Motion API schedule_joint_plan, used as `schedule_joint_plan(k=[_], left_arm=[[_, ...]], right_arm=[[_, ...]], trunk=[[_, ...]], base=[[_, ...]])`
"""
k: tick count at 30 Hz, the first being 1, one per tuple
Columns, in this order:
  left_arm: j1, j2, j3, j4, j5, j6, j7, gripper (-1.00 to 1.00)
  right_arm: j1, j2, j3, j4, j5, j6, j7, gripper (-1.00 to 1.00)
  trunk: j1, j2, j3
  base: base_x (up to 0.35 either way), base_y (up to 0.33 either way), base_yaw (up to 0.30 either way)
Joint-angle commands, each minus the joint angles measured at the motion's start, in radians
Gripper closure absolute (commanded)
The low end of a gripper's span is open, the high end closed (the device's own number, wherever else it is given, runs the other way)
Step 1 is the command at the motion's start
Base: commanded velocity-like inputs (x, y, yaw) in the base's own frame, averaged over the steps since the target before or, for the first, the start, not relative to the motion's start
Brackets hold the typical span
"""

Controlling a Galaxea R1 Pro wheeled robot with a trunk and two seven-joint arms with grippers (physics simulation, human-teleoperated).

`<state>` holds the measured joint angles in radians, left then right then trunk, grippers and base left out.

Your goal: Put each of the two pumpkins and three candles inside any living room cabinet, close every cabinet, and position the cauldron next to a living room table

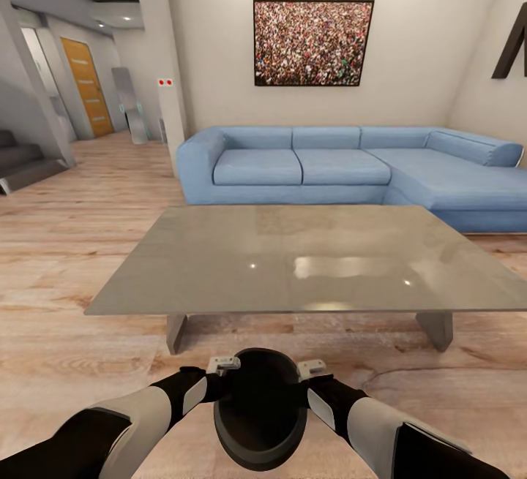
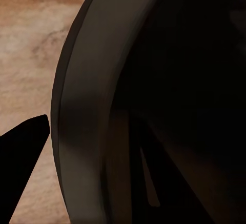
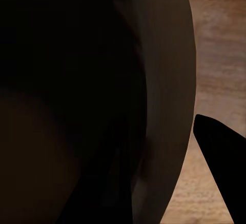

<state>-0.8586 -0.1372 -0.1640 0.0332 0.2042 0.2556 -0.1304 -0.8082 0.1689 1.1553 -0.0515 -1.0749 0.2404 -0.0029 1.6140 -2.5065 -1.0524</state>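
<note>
Carried low and close in front of the trunk, gripped from both sides: the cauldron (image 1: pixel 260 409), glossy black, wide mouth facing up, hanging clear above the wooden floor (image 1: pixel 66 362).

Clamped on the near-left rim, the left gripper (image 1: pixel 223 366); on the opposite rim, the right gripper (image 1: pixel 311 369). Narrowed to about the thickness of the pot wall, judging by the wrist views: one dark finger (image 2: pixel 20 167) lying outside the curved wall (image 2: pixel 82 121) on the left, and one finger (image 3: pixel 220 157) just outside the wall (image 3: pixel 164 80) on the right. Partner fingers hidden, apparently inside the mouth.

Evidently the last step of the task: setting the cauldron beside the table (image 1: pixel 307 259). Just ahead, that low grey table, top glossy and bare, near edge a short way beyond the pot, short legs planted on the floor.

Called for next, by this reading: lowering both arms together, keeping the pot level, down onto the bare boards in front of the table's near edge, then spreading both sets of fingers and lifting away without tipping it. Perhaps a slight roll forward first, to bring it closer.

Beyond the table, a blue corner sofa (image 1: pixel 351 168) along the back wall. Above it, a dark-framed picture (image 1: pixel 313 42). Far left, down the hall, steps (image 1: pixel 22 164) and an orange door (image 1: pixel 86 84).
</note>
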Motion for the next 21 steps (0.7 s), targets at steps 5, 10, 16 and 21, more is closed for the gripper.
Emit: schedule_joint_plan(k=[5,10,16,21], left_arm=[[-0.002,0.011,-0.030,-0.001,0.007,0.000,0.002,1.00],[-0.002,0.011,-0.030,-0.001,0.007,-0.001,0.002,1.00],[-0.002,0.011,-0.029,-0.001,0.007,0.000,0.002,1.00],[-0.002,0.011,-0.030,-0.001,0.007,-0.001,0.002,1.00]], right_arm=[[0.000,0.000,0.037,-0.004,-0.025,0.005,0.001,1.00],[0.000,0.000,0.037,-0.004,-0.025,0.005,0.001,1.00],[0.000,0.000,0.037,-0.004,-0.025,0.005,0.001,1.00],[0.000,0.000,0.037,-0.004,-0.025,0.005,0.001,1.00]], trunk=[[0.000,-0.001,-0.009],[0.000,-0.001,-0.017],[0.000,-0.001,-0.026],[0.000,-0.001,-0.034]], base=[[0.000,0.000,0.000],[0.000,0.000,0.000],[0.000,0.000,0.000],[0.000,0.000,0.000]])
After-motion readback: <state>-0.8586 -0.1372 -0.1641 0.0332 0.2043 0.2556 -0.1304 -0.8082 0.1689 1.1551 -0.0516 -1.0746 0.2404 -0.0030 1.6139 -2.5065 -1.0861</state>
